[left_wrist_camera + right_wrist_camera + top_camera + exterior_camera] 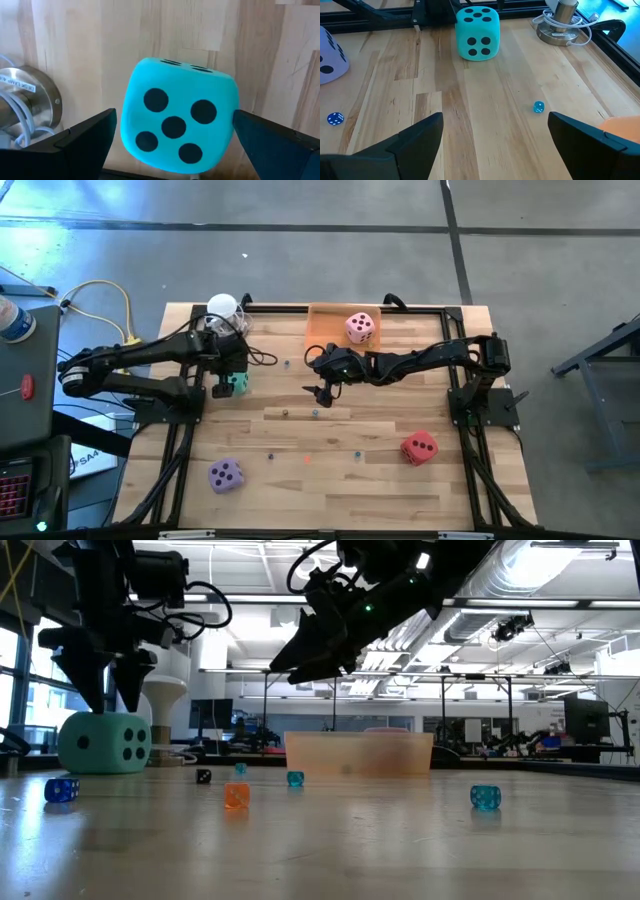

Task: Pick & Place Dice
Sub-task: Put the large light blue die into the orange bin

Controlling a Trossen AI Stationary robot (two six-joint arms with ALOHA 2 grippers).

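Currently observed: left gripper poised directly above the teal die, fingers spread wide to either side of it, not touching. Teal die resting on the wooden table at its far left, five-pip face turned up toward the left wrist camera, just beside a round metal lamp base with coiled cable.

Right gripper raised over the table's middle, fingers likewise held apart, nothing between them. Aimed across bare boards toward the teal die, well apart from it.

Pink die lying inside the orange tray at the far edge, centre. Purple die near the front left corner. Red die toward the front right. Both on the table surface, well apart from either gripper.

Small beads noted scattered over the middle boards: blue one, orange one, dark one, three teal ones in the low view. Tray seen there as a translucent orange wall behind the beads.

Black frame rails running along the table's left and right sides.
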